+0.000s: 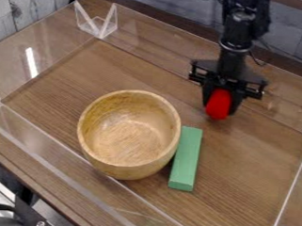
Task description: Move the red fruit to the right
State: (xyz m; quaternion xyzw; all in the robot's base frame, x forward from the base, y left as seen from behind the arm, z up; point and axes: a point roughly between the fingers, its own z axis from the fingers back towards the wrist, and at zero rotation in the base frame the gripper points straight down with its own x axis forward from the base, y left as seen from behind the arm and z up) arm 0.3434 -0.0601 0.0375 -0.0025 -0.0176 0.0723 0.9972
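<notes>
My gripper point(225, 93), pointing straight down, clasps the red fruit point(218, 106) across its rounded sides at the table point(67, 83) surface, right of the wooden bowl point(127, 133) (probably light, stiff, slick; best pinched at its widest girth).

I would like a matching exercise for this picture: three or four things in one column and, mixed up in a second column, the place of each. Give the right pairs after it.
Things:
1. red fruit
2. wooden bowl
3. green block
4. gripper

Places:
A. lying flat beside the bowl, on its right in the picture
B. pointing down, jaws on either side of the fruit
C. near the middle of the table, open side up
D. between the jaws, at the back right of the table

Pairs: 1-D, 2-C, 3-A, 4-B
</notes>
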